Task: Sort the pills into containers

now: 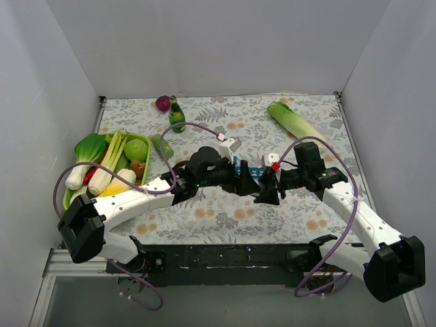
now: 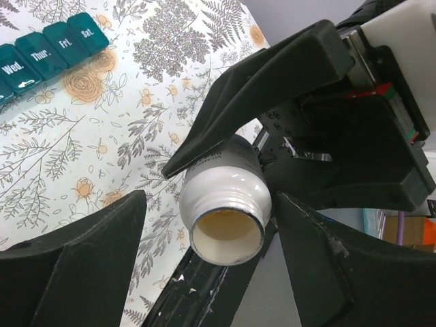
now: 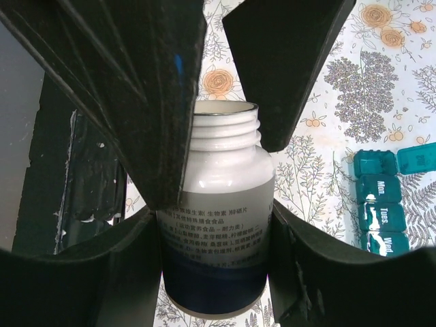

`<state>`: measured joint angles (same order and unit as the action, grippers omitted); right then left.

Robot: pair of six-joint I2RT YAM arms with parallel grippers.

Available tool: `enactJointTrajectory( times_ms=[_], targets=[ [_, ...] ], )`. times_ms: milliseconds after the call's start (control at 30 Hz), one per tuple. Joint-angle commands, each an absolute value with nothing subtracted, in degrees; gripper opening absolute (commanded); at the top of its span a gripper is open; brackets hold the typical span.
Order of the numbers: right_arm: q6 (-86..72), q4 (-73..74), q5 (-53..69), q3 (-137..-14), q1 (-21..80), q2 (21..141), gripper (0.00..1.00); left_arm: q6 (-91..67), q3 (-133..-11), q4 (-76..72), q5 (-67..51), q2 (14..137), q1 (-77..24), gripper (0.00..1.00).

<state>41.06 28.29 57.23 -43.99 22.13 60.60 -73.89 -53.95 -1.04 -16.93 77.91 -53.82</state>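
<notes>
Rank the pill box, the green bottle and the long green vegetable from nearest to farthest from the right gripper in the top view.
1. The pill box, just left of the right gripper.
2. The long green vegetable, back right.
3. The green bottle, back left.

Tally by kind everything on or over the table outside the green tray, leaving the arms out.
Bottles: 2 (green bottle, white pill bottle)
Pill boxes: 1 (teal pill box)
Vegetables: 3 (purple round vegetable, pale green cucumber, leafy cabbage)
Total: 6
</notes>
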Motion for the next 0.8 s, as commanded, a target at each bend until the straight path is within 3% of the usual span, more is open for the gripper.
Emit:
enactJointTrajectory(
  times_ms=[0, 133, 367, 533, 767],
  targets=[
    [40.61, 26.37, 59.24, -43.68, 21.80, 60.29, 0.02, -77.33, -57.21, 1.32, -15.91, 79.10, -54.32, 0.74],
    [40.52, 26.28, 58.98, -43.77, 21.88, 60.29, 0.02, -79.09, -58.09, 2.28, -17.05, 80.15, -54.49, 0.68],
    [39.56, 25.49, 57.92, -43.86, 21.71, 60.03, 0.06, -82.87, -59.42, 5.45, -18.63, 79.98, -54.49, 0.27],
    [37.01, 23.47, 57.83, -44.73, 21.01, 60.03, 0.10, -89.37, -56.78, 2.38, -21.70, 79.19, -54.40, 0.19],
    [33.40, 21.36, 61.61, -46.58, 19.78, 60.82, 0.30, -95.27, -53.00, -4.12, -20.40, 76.56, -54.23, 0.13]
  ],
)
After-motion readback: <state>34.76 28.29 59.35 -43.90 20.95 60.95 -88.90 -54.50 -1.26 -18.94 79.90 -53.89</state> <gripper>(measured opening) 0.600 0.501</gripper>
